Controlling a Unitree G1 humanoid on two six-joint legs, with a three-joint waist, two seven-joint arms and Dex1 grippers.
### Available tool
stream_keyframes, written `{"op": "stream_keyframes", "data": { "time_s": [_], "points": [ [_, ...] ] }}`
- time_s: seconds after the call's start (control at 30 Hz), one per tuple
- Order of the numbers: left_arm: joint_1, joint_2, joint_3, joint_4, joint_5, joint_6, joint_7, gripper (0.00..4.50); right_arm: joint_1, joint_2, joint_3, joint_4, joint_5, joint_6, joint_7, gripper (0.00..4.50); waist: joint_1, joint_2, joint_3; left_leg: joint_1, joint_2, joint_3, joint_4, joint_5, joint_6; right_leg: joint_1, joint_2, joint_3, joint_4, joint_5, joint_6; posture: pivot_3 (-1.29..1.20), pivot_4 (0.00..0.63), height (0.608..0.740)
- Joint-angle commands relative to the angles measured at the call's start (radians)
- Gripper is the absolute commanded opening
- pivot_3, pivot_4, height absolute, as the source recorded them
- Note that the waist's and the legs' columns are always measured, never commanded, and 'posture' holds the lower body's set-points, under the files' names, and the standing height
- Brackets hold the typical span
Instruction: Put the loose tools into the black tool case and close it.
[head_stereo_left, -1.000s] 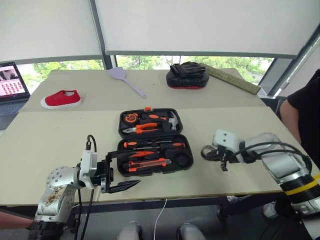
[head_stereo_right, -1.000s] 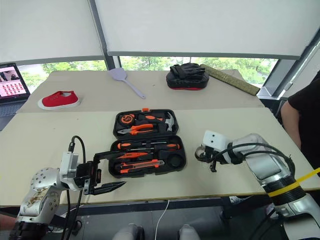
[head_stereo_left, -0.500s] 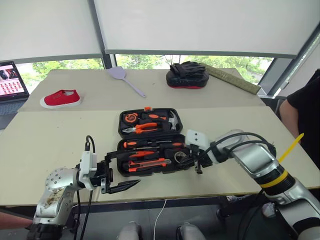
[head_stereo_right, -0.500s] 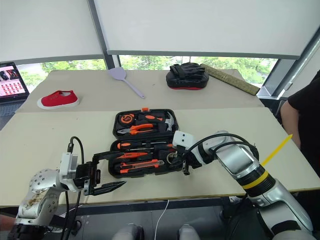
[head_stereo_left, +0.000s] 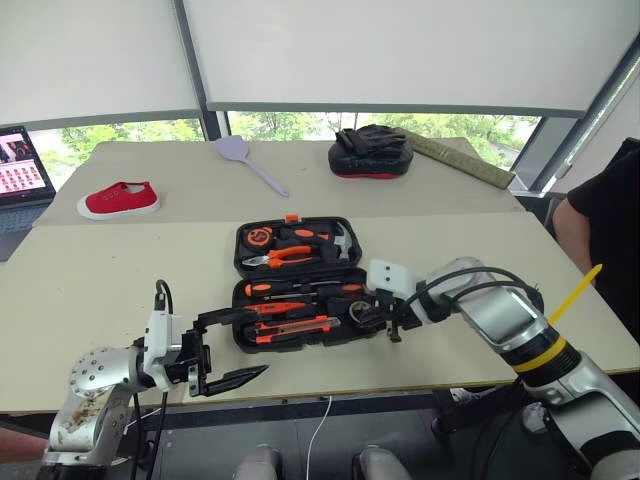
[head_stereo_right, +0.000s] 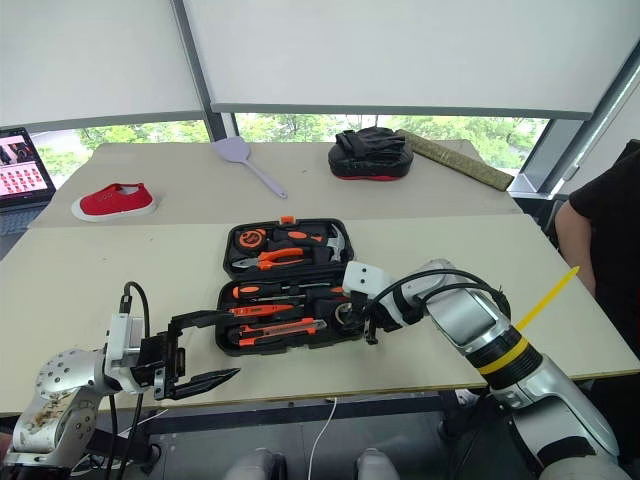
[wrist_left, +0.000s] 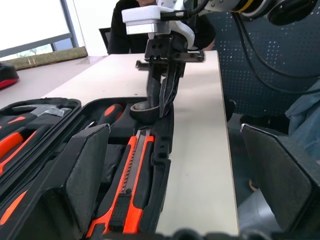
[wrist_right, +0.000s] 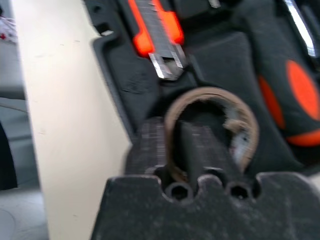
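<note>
Left wrist view shows my right gripper (wrist_left: 161, 102) pinching the rim of the small dark tape roll (wrist_left: 145, 111), light and stiff, at the flat black plastic hinged tool case's (head_stereo_left: 300, 290) right end, my left gripper (head_stereo_left: 232, 348) wide open, empty.

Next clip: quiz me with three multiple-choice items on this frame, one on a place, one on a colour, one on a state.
1. Where is the tape roll?
A. by the red shoe
B. in the tool case's near right corner
C. on the floor

2. What colour is the shoe?
A. red
B. blue
C. white

3. How is the tool case?
A. shut and latched
B. standing on edge
C. lying open

Key: 1 B, the right gripper has its fingers at the roll there; 2 A, it is plainly red; 3 C, both halves lie flat showing tools.
</note>
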Motion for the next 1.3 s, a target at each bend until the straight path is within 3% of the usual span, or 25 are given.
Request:
{"op": "stream_keyframes", "data": {
  "time_s": [0.03, 0.23, 0.3, 0.43, 0.57, 0.63, 0.7, 1.03, 1.3],
  "points": [
    [-0.003, 0.027, 0.073, 0.01, -0.019, 0.027, 0.049, 4.5, -0.002, -0.014, -0.102, -0.047, 0.096, -0.031, 0.07, 2.33, 0.001, 0.0, 0.0, 0.0, 0.0, 0.0, 0.0, 0.0, 0.0, 0.0, 0.0, 0.0, 0.0, 0.002, -0.003, 0.0, 0.15, 0.74],
    [-0.02, 0.053, 0.16, 0.096, -0.021, 0.106, 0.143, 4.5, 0.025, -0.091, -0.223, 0.04, 0.155, -0.106, 0.143, 2.33, 0.003, -0.001, 0.001, -0.004, -0.001, 0.0, -0.001, -0.001, 0.0, -0.003, 0.0, 0.0, -0.001, 0.004, 0.003, 0.0, 0.15, 0.74],
    [-0.049, 0.065, 0.172, 0.155, 0.025, 0.141, 0.217, 3.97, 0.042, -0.089, -0.265, 0.09, 0.172, -0.124, 0.138, 2.37, 0.005, -0.001, 0.001, -0.004, -0.001, 0.0, -0.001, -0.001, 0.0, -0.002, 0.0, 0.0, -0.001, 0.003, 0.003, 0.0, 0.15, 0.74],
    [-0.131, 0.077, 0.152, 0.267, 0.153, 0.229, 0.429, 2.7, 0.031, -0.014, -0.277, 0.302, 0.017, -0.364, -0.079, 1.4, 0.001, -0.001, 0.001, -0.002, 0.0, 0.0, -0.001, -0.001, 0.0, -0.002, 0.0, 0.0, 0.0, 0.003, 0.002, 0.0, 0.15, 0.74],
    [-0.202, 0.057, 0.095, 0.3, 0.208, 0.306, 0.508, 1.17, -0.011, 0.076, -0.281, 0.487, -0.079, -0.564, -0.231, 0.03, -0.006, -0.002, 0.002, -0.001, -0.001, 0.001, -0.002, 0.0, 0.0, -0.001, 0.0, 0.0, 0.001, 0.004, 0.005, 0.0, 0.15, 0.74],
    [-0.243, 0.043, 0.054, 0.314, 0.232, 0.317, 0.514, 0.43, -0.041, 0.115, -0.28, 0.593, -0.118, -0.67, -0.285, 0.0, -0.01, -0.003, 0.002, -0.001, -0.001, 0.001, -0.002, 0.0, 0.0, -0.001, 0.001, 0.0, 0.0, 0.005, 0.003, 0.0, 0.15, 0.74],
    [-0.288, 0.029, 0.017, 0.329, 0.248, 0.336, 0.513, 0.01, -0.063, 0.14, -0.262, 0.675, -0.142, -0.738, -0.27, 0.0, -0.011, -0.003, 0.003, -0.003, -0.001, 0.001, -0.002, 0.0, 0.0, -0.002, 0.001, 0.0, 0.0, 0.005, 0.004, 0.0, 0.15, 0.74],
    [-0.493, -0.05, -0.131, 0.467, 0.298, 0.326, 0.425, 0.01, -0.18, 0.249, -0.265, 1.002, -0.175, -0.967, -0.189, 0.0, -0.012, -0.003, 0.003, -0.004, -0.002, 0.0, -0.002, 0.0, 0.0, -0.002, 0.001, 0.001, 0.0, 0.005, 0.005, 0.0, 0.15, 0.74],
    [-0.544, -0.104, -0.219, 0.49, 0.327, 0.288, 0.308, 0.01, -0.093, 0.208, -0.31, 0.888, -0.113, -0.942, -0.017, 0.0, 0.003, -0.003, 0.003, -0.004, -0.003, 0.0, -0.002, -0.001, 0.0, 0.0, 0.0, 0.0, 0.0, 0.005, 0.007, 0.0, 0.15, 0.74]
  ]
}}
